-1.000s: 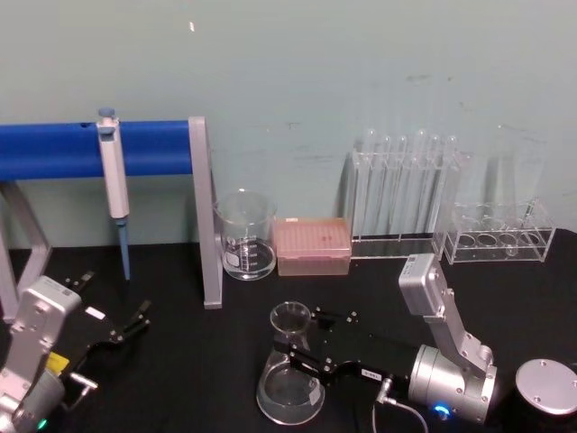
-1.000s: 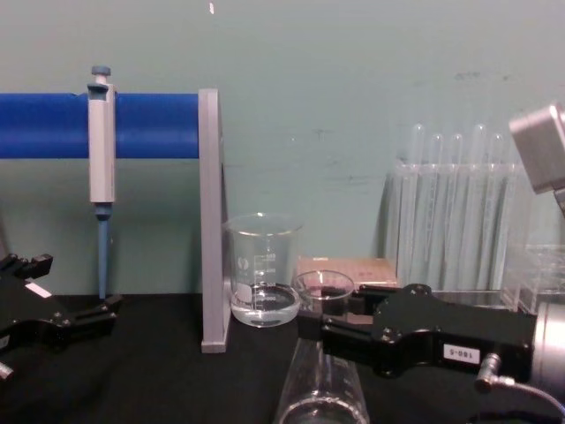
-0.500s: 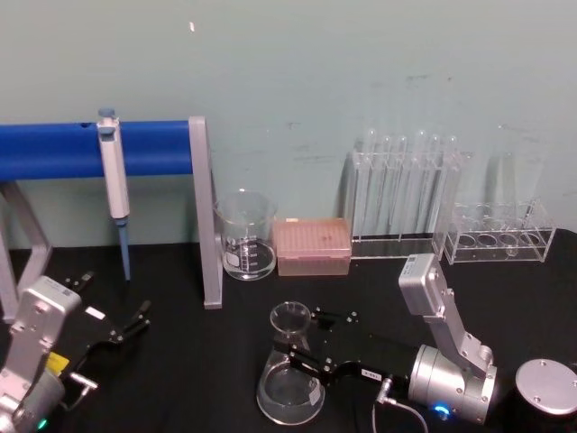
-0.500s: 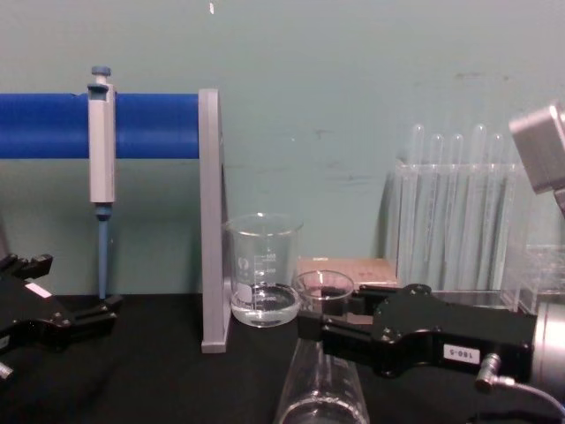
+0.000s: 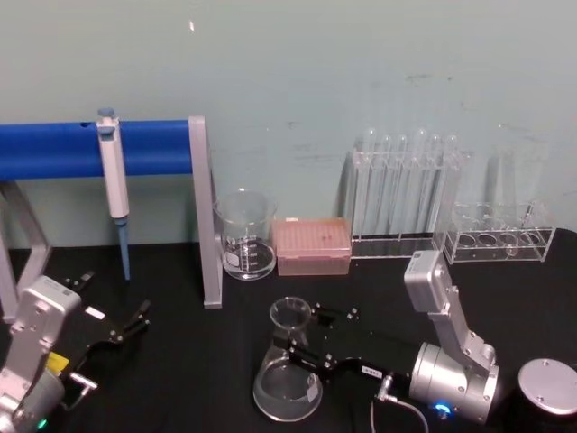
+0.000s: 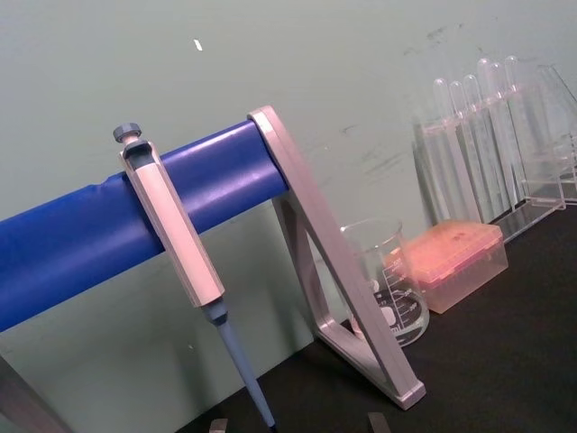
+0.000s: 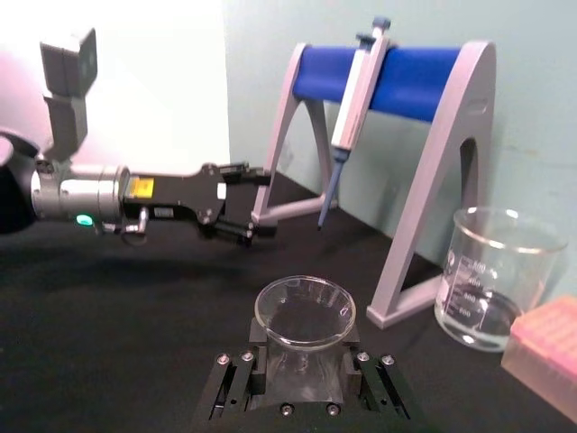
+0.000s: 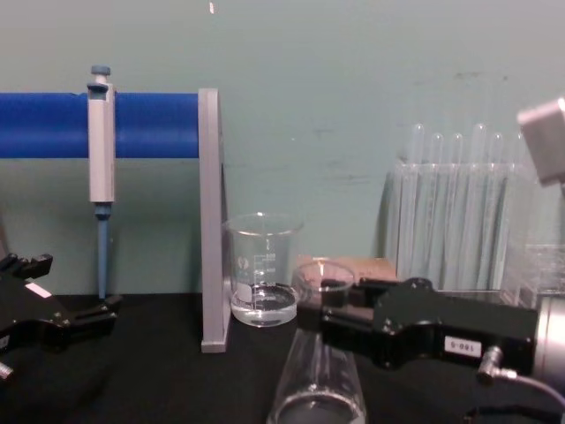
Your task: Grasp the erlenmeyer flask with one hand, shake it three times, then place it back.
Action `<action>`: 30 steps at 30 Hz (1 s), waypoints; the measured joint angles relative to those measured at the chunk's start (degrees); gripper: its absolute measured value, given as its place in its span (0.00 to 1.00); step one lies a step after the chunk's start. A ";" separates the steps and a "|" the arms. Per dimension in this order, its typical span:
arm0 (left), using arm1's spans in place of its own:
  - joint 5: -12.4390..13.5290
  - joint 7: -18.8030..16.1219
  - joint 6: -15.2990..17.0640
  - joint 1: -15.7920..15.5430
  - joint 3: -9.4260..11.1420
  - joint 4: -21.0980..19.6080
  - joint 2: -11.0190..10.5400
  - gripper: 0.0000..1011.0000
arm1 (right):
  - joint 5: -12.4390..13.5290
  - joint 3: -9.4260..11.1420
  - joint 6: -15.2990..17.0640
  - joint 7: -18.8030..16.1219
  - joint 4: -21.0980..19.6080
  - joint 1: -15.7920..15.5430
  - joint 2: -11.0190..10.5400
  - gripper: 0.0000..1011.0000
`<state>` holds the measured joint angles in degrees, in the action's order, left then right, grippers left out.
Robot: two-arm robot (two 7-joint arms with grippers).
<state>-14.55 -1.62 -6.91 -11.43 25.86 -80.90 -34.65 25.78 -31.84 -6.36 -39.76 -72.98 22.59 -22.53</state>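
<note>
The erlenmeyer flask (image 5: 287, 383) is held just above the front middle of the black table, its clear cone leaning slightly and its flared rim (image 8: 322, 272) level with the beaker's lower half. My right gripper (image 5: 295, 347) reaches in from the right and is shut on the flask's neck. In the right wrist view the black fingers (image 7: 255, 359) press both sides of the neck below the rim (image 7: 305, 311). My left gripper (image 5: 126, 329) rests low at the front left, open and holding nothing, well away from the flask.
A blue-barred stand (image 5: 203, 216) carries a pipette (image 5: 113, 180) at the left. Behind the flask are a glass beaker (image 5: 245, 236), a pink tip box (image 5: 312, 245), a test tube rack (image 5: 406, 194) and a second clear rack (image 5: 496, 236). A silver round cap (image 5: 547, 386) sits front right.
The right gripper has shifted a little with the flask in it. The flask's rim now sits slightly higher and its base has swung a bit to the left. The left arm has not moved.
</note>
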 joint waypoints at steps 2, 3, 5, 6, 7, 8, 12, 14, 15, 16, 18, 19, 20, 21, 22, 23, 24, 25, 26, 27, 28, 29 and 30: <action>0.00 0.00 0.00 0.00 0.00 0.00 0.00 0.99 | 0.48 0.40 -0.17 0.10 -1.01 -0.28 -0.13 0.44; 0.00 0.00 0.00 0.00 0.00 0.00 0.00 0.99 | 0.61 0.56 -0.23 0.20 -1.42 -0.38 -0.19 0.44; 0.00 0.00 0.00 0.00 0.00 0.00 0.00 0.99 | 0.97 1.04 -0.30 0.87 -2.78 -0.78 -0.49 0.44; 0.00 0.00 0.00 0.00 0.00 0.00 0.00 0.99 | 1.05 1.23 -0.31 1.17 -3.32 -0.95 -0.60 0.44; 0.00 0.00 0.00 0.00 0.00 0.00 0.00 0.99 | 1.17 1.63 -0.30 1.85 -4.42 -1.32 -0.87 0.44; 0.00 0.00 0.00 0.00 0.00 0.00 0.00 0.99 | 1.19 1.81 -0.26 2.19 -4.92 -1.50 -1.00 0.44; 0.00 0.00 0.00 0.00 0.00 0.00 0.00 0.99 | 1.27 3.16 0.37 4.64 -8.41 -2.82 -1.84 0.44; 0.00 0.00 0.00 0.00 0.00 0.00 0.00 0.99 | 1.27 3.97 0.88 6.07 -10.46 -3.66 -2.39 0.44; 0.00 0.00 0.00 0.00 0.00 0.00 0.00 0.99 | 1.27 4.23 1.04 6.50 -11.11 -3.94 -2.55 0.44; 0.00 0.00 0.00 0.00 0.00 0.00 0.00 0.99 | 1.26 4.48 1.20 6.93 -11.66 -4.21 -2.70 0.44; 0.00 0.00 0.00 0.00 0.00 0.00 0.00 0.99 | 1.21 5.26 1.63 8.09 -13.31 -4.95 -3.10 0.44; 0.00 0.00 0.00 0.00 0.00 0.00 0.00 0.99 | 1.20 5.45 1.73 8.37 -13.65 -5.16 -3.20 0.44; 0.00 0.00 0.00 0.00 0.00 0.00 0.00 0.99 | 1.16 5.90 2.01 9.01 -14.51 -5.62 -3.38 0.44; 0.00 0.00 0.00 0.00 0.00 0.00 0.00 0.99 | 1.16 5.90 2.01 9.01 -14.51 -5.62 -3.38 0.44; 0.00 0.00 0.00 0.00 0.00 0.00 0.00 0.99 | 1.13 6.39 2.20 9.66 -15.30 -6.09 -3.54 0.44; 0.00 0.00 0.00 0.00 0.00 0.00 0.00 0.99 | 1.09 6.62 2.31 9.98 -15.62 -6.32 -3.61 0.44; 0.00 0.00 0.00 0.00 0.00 0.00 0.00 0.99 | 1.06 6.79 2.37 10.25 -15.86 -6.50 -3.65 0.44; 0.00 0.00 0.00 0.00 0.00 0.00 0.00 0.99 | 0.97 7.28 2.49 10.88 -16.50 -6.96 -3.74 0.44; 0.00 0.00 0.00 0.00 0.00 0.00 0.00 0.99 | 0.94 7.50 2.50 11.14 -16.78 -7.18 -3.77 0.44; 0.00 0.00 0.00 0.00 0.00 0.00 0.00 0.99 | 0.88 7.69 2.50 11.39 -17.01 -7.39 -3.80 0.44; 0.00 0.00 0.00 0.00 0.00 0.00 0.00 0.99 | 0.63 8.04 2.51 11.84 -17.36 -7.77 -3.81 0.44; 0.00 0.00 0.00 0.00 0.00 0.00 0.00 0.99 | 0.51 8.21 2.51 12.08 -17.48 -7.94 -3.81 0.44; 0.00 0.00 0.00 0.00 0.00 0.00 0.00 0.99 | 0.40 8.38 2.50 12.27 -17.59 -8.10 -3.79 0.44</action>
<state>-14.55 -1.62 -6.91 -11.43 25.86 -80.90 -34.64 26.18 -23.46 -3.86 -27.49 -90.57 14.49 -26.32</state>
